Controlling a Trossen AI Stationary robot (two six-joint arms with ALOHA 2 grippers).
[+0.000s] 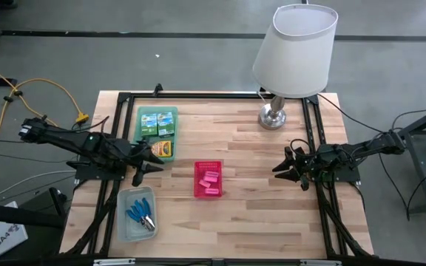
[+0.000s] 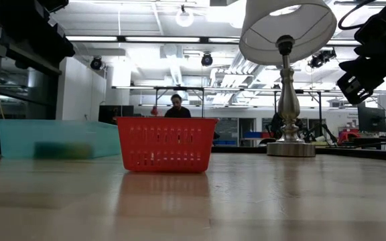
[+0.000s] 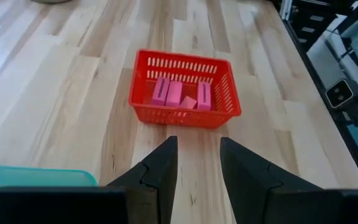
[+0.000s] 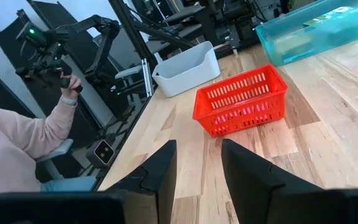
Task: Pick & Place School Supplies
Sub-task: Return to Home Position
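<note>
Pink rectangular erasers (image 3: 174, 93) lie in the red mesh basket (image 3: 185, 115); left hand (image 3: 197, 142) and right hand (image 4: 197, 143) gape empty.

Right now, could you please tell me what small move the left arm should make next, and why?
Probably draw the left gripper back a little toward its rest pose: it is open and empty, the pink erasers lie in the red basket ahead, and the right gripper waits open on the right.
</note>
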